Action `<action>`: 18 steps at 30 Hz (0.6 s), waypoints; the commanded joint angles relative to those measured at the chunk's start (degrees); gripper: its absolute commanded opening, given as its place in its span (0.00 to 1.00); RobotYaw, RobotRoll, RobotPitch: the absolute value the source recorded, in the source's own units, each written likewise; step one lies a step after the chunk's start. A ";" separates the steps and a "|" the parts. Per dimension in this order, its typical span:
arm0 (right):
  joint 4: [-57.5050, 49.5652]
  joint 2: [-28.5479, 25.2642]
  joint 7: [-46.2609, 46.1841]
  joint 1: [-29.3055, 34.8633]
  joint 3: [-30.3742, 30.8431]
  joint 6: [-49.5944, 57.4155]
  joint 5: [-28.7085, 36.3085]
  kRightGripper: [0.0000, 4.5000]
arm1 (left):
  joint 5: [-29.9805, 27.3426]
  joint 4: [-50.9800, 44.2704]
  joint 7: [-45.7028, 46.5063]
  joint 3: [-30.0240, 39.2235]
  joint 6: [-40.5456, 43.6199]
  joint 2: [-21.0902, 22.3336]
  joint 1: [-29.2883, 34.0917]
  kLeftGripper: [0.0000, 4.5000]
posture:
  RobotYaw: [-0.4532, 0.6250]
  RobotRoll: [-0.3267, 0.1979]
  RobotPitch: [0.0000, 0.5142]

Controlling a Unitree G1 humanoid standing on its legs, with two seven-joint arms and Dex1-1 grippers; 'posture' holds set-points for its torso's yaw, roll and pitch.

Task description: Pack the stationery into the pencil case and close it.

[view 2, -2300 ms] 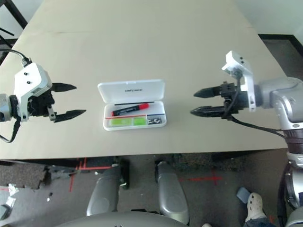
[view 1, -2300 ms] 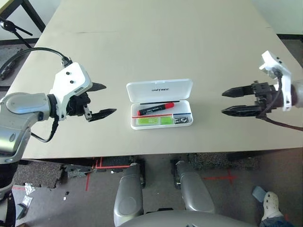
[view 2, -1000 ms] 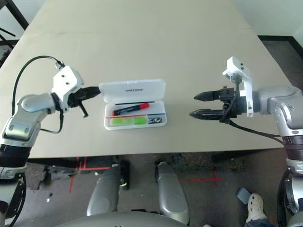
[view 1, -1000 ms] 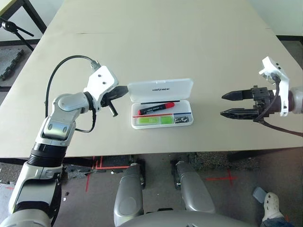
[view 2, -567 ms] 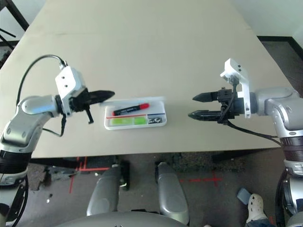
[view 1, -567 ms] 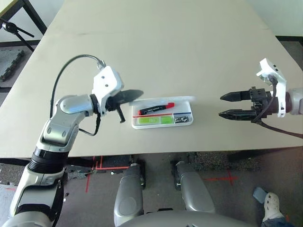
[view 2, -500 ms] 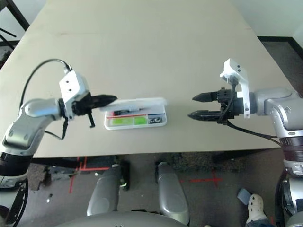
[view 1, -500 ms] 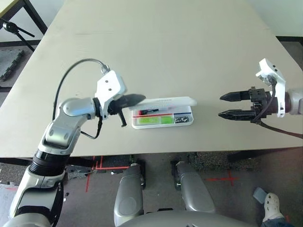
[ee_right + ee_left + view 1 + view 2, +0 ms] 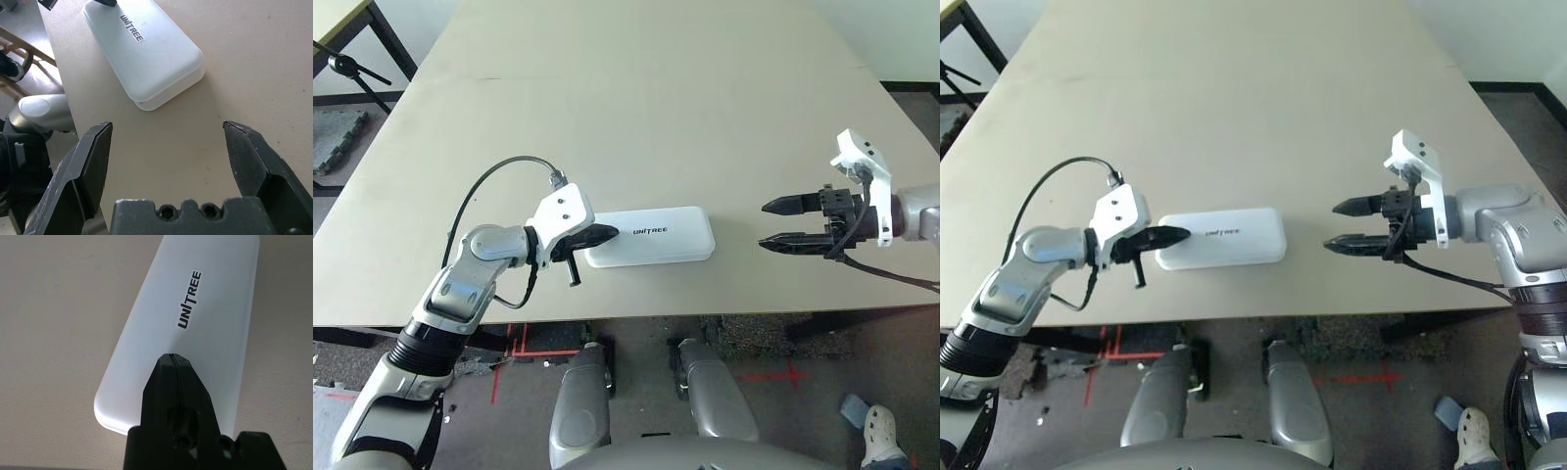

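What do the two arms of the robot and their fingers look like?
Both arms are silver-grey with rounded joints. Each wrist carries a white angular housing with a black cable looping to it. The left gripper and right gripper each have two black, pointed fingers.

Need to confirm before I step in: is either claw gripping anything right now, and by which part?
Nothing is held. The left claw is shut, its tip over the closed pencil case near one end of the lid. The right claw hangs open, off to the side.
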 commanded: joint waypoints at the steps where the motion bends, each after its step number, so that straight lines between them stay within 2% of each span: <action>1: 0.13 0.48 -0.34 0.61 0.16 -0.70 -0.34 1.00 | 1.27 2.23 -1.19 -2.28 1.39 0.01 1.92 0.01 | 0.36 0.62 0.37; 8: 1.35 1.75 -1.20 0.18 0.44 -1.79 -0.92 1.00 | 1.29 1.27 -2.04 -2.23 1.01 0.60 1.84 0.01 | 0.36 0.62 0.37; 18: 1.67 2.40 -1.44 0.60 0.34 -2.59 -1.78 1.00 | 3.15 1.76 -0.78 -2.80 -0.84 -1.78 -0.13 0.01 | 0.36 0.62 0.39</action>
